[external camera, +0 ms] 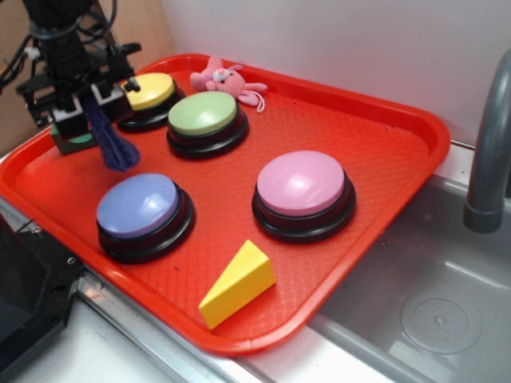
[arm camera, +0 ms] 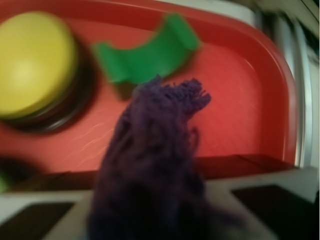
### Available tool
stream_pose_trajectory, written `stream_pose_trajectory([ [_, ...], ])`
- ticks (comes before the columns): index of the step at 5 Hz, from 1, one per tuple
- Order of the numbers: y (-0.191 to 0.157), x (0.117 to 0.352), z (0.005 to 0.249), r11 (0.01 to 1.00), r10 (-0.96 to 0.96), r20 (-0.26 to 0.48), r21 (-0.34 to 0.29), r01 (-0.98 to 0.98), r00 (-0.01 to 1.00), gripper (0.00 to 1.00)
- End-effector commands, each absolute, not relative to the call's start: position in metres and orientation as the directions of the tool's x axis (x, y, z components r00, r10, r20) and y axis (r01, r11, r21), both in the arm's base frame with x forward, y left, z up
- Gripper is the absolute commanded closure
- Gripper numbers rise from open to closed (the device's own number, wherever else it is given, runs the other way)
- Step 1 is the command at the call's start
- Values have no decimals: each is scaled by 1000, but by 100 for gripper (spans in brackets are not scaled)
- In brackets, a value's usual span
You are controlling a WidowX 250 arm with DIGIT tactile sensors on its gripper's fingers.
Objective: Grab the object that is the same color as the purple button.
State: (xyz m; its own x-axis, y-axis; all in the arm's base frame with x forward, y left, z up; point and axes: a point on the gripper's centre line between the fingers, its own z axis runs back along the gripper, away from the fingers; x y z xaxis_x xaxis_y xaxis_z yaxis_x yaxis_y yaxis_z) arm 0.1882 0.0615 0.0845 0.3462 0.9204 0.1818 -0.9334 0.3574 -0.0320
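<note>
Currently I see the gripper (external camera: 94, 96) at the far left corner of the red tray (external camera: 383, 144), its fingers closed on the top of the dark purple knitted cloth (external camera: 112, 142). The cloth hangs limp below them; I cannot tell whether its lower end clears the tray floor. In the wrist view the cloth (arm camera: 152, 165) fills the foreground, blurred, with the green block (arm camera: 145, 57) beyond it and the yellow button (arm camera: 32, 62) to the left. From the exterior view the block (external camera: 78, 140) is mostly hidden behind the gripper. The purple button (external camera: 140, 206) sits near left, just below the hanging cloth. Green button (external camera: 204, 114) far centre, pink button (external camera: 302, 185) right of centre, yellow wedge (external camera: 238, 283) at the near edge, pink plush toy (external camera: 225, 80) at the far rim. Tray rests on the counter (external camera: 160, 343) beside a sink (external camera: 431, 303).
</note>
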Motion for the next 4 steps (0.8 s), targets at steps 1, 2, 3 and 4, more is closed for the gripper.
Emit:
stream_pose_trajectory([
  [1,17,219,152,753,645,196,1,-658,739,100],
  [2,-8,223,169,893,440,176,20,-450,880,100],
  [3,-21,217,178,974,225,155,-33,-223,962,100],
  [4,-22,214,183,996,80,121,-48,-75,989,100],
])
